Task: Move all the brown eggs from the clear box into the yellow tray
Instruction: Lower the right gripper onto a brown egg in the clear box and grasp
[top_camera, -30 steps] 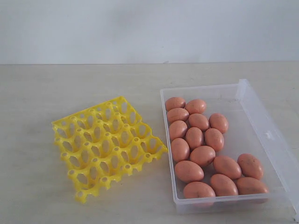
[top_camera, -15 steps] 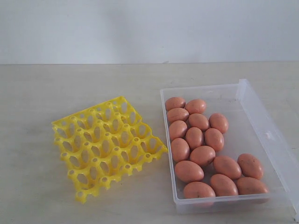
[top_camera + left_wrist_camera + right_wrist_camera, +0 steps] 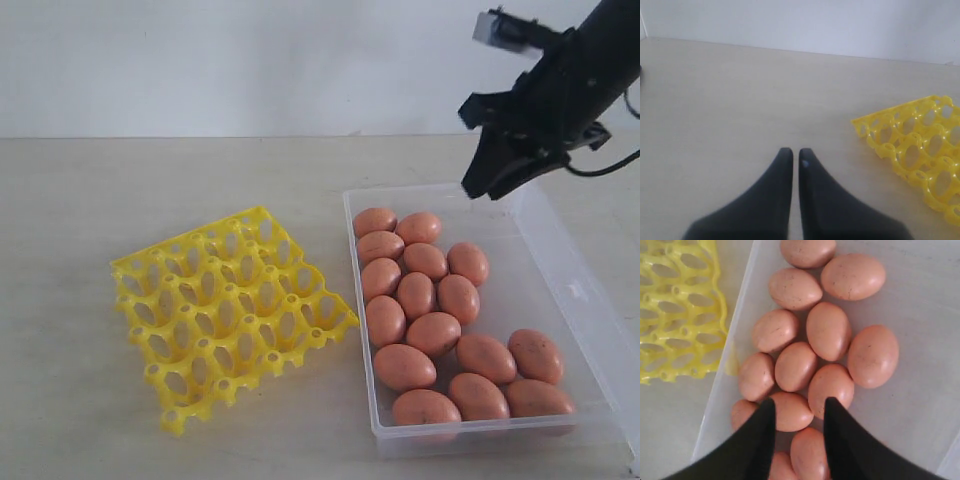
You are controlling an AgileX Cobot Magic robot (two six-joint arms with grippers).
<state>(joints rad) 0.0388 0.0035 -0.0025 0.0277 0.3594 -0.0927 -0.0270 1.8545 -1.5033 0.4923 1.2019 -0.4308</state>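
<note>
16 brown eggs (image 3: 433, 333), perhaps, lie beneath the parted right pincer (image 3: 797, 406).

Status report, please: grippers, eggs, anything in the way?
Right gripper jaws open above clear box, empty. Left gripper shut. All brown eggs in box, yellow tray empty. No obstruction.

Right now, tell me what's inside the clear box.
Only brown eggs, crowded toward the yellow tray's side of the clear box. The right gripper hangs over its rim, hiding no egg in the exterior view.
</note>
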